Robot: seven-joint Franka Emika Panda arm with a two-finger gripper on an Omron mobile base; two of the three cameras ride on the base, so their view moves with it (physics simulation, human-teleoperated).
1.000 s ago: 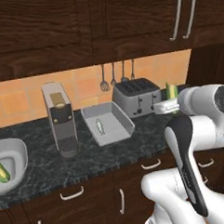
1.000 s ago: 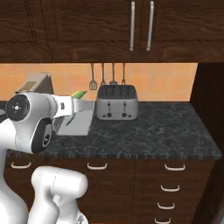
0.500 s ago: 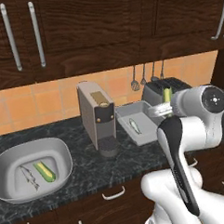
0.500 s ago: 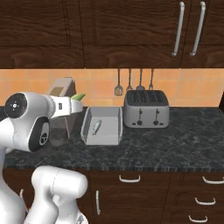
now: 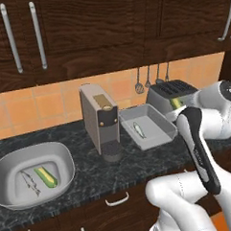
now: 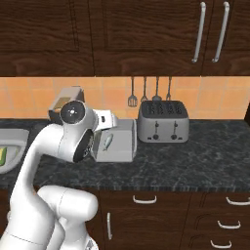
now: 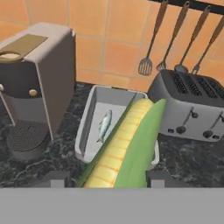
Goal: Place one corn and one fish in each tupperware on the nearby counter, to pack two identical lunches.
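My tool (image 7: 111, 179) is clamped on a corn cob (image 7: 127, 146): in the hand view the cob rises from between the two dark finger tips (image 7: 54, 178) at the bottom centre and slants toward the upper right, yellow kernels on its left side and green husk on its right. In the left base view its green-yellow end (image 5: 176, 103) peeks out at the right, in front of the toaster (image 5: 173, 92).

Past the cob, at the middle of the hand view, the rectangular tupperware (image 7: 86, 127) sits on the bench (image 7: 43, 162) with one fish (image 7: 104, 125) lying in it. The coffee machine (image 7: 37, 78) stands just beside it at the left, the toaster at the right.

At the lower left of the left base view the oval tupperware (image 5: 57, 151) holds the other corn (image 5: 46, 176) and the other fish (image 5: 31, 183), side by side. Utensils (image 6: 150, 90) hang on the tiled wall above the toaster.
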